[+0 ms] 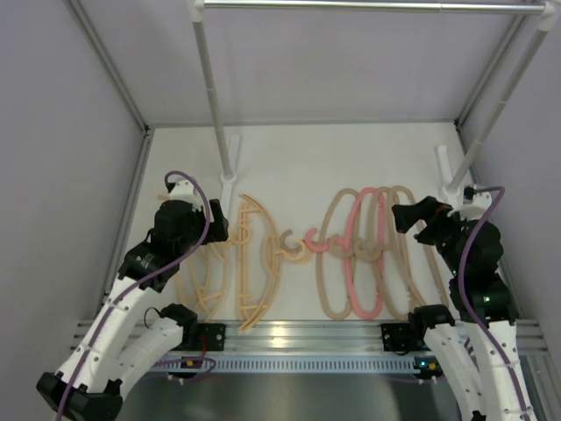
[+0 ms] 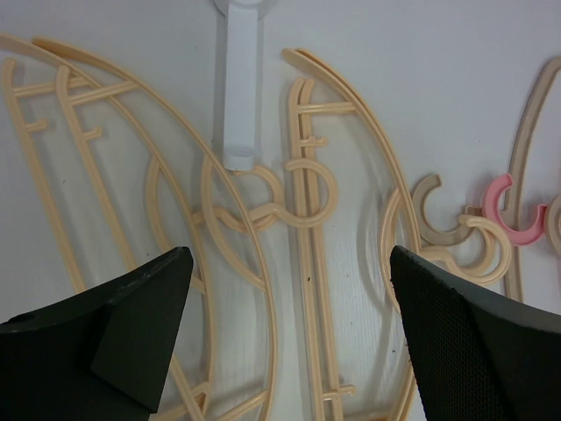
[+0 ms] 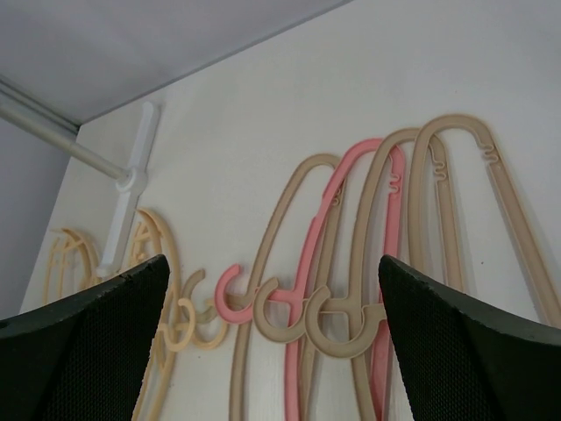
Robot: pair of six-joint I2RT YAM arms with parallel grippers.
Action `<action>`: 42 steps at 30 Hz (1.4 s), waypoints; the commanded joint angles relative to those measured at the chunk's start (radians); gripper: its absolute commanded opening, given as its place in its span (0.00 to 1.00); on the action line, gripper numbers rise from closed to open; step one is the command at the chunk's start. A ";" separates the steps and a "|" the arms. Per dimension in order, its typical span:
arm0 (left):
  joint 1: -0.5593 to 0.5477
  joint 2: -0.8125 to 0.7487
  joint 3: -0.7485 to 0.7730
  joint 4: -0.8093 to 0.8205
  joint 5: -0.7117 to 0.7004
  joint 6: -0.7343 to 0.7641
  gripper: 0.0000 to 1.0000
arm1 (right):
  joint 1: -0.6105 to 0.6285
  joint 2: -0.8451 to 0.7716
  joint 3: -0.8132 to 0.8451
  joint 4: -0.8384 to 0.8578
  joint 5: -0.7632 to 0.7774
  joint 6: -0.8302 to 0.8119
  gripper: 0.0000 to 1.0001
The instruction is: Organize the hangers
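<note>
Right, both sets of jaws stand spread wide and neither grips anything. My left gripper (image 2: 285, 294) hangs over the peach-tan hangers (image 2: 307, 281), which lie flat on the table (image 1: 351, 153) at lower left of the top view. My right gripper (image 3: 272, 298) looks down on the beige hangers (image 3: 451, 118) and the pink hanger (image 1: 349, 237) fanned among them at lower right. All the hooks point toward the middle of the frame, where they crowd together. I cannot quite tell from the wrist views whether they are linked or only overlapping.

I judge these to be light, stiff and slick: thin plastic that will skate across the table if nudged and drag its neighbours along by the hooks. Lying flat, they offer little edge. I would pinch across a straight crossbar or a shoulder, away from the hook cluster, and lift slowly toward the rail (image 1: 368, 7).
</note>
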 commanded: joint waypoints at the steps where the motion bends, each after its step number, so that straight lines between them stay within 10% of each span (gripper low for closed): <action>1: 0.006 -0.009 0.008 0.046 0.008 0.006 0.98 | -0.007 0.035 0.002 -0.031 0.007 -0.022 1.00; 15: 0.006 -0.021 0.006 0.046 0.010 0.006 0.98 | -0.006 0.163 -0.055 -0.111 0.004 -0.022 1.00; 28: 0.006 -0.030 0.008 0.046 0.026 0.007 0.98 | 0.329 0.360 -0.136 -0.137 0.426 0.187 0.78; 42: 0.005 -0.041 0.009 0.047 0.060 0.011 0.98 | 0.260 0.450 -0.178 -0.068 0.495 0.284 0.61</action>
